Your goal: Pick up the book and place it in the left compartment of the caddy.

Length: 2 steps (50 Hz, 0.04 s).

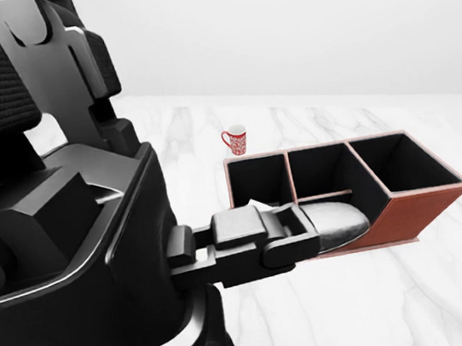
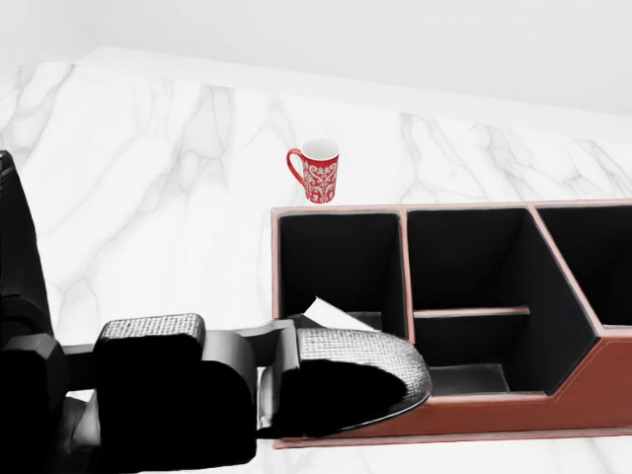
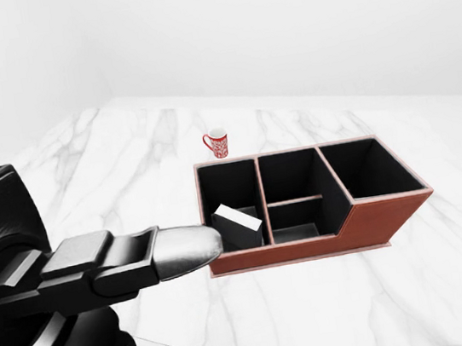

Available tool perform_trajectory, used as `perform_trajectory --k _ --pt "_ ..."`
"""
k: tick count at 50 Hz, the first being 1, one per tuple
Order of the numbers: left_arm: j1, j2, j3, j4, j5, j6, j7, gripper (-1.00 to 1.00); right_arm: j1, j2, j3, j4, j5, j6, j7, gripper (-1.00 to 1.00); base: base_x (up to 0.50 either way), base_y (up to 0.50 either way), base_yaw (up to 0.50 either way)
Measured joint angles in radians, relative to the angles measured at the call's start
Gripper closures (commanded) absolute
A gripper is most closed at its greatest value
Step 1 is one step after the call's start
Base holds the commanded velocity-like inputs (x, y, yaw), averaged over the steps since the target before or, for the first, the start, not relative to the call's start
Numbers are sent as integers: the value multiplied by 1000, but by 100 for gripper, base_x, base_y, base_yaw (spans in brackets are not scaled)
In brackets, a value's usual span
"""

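The book [image 3: 238, 223] leans tilted inside the caddy's [image 3: 376, 226] left compartment on my marble desk [image 3: 108, 156]; my left hand [image 3: 98, 265] hovers empty, fingers [image 3: 182, 250] extended. Swinging it clear carelessly could shove the caddy or red mug [image 3: 217, 143].

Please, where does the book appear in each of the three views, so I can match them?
Left-eye view: only a pale corner of the book shows above the left hand.
Head view: a white corner, lower centre, over the finger.
Right-eye view: clearest, leaning in the caddy's left compartment.
Shared landmark: the red mug above the caddy.
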Motion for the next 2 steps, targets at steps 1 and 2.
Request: perform_trajectory --k 1,2 --pt "-13 -2 8 -1 -2 0 1 -100 0 0 0 0 0 0 0 -100 0 0 0" --pt "-27 -5 16 -2 -4 0 2 -100 0 0 0 0 0 0 0 -100 0 0 0"
